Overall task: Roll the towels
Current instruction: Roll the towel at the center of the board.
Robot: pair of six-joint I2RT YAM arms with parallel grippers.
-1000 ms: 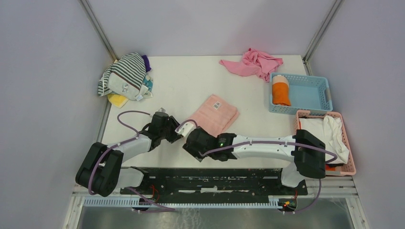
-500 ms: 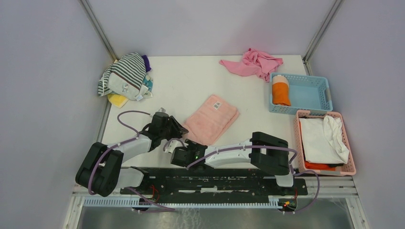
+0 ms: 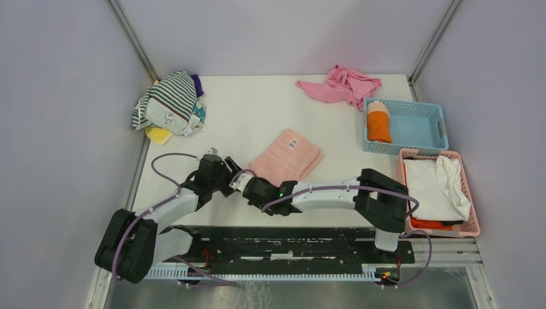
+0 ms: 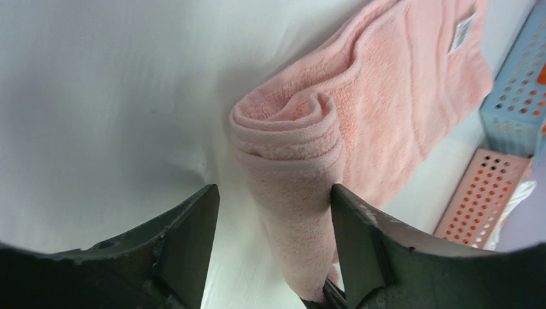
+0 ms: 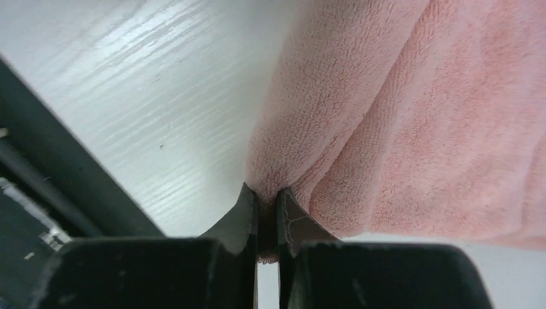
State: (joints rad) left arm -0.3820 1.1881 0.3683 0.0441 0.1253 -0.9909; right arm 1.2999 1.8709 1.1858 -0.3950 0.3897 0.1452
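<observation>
The pale pink towel lies flat mid-table, white label up, its near-left end curled into a small roll. My left gripper is open and straddles that roll; its right finger touches the cloth and the left finger stands apart. My right gripper is shut on the near edge of the pink towel, a pinch of cloth between its tips. The orange towel lies rolled in the blue basket.
A pile of striped and other cloths sits at the back left. A crumpled pink cloth lies at the back. A pink basket holding white cloth stands at the right edge, near the blue basket.
My right gripper dipped toward the near table edge, came back to the towel's near edge and shut on it. My left gripper opened wider around the roll.
</observation>
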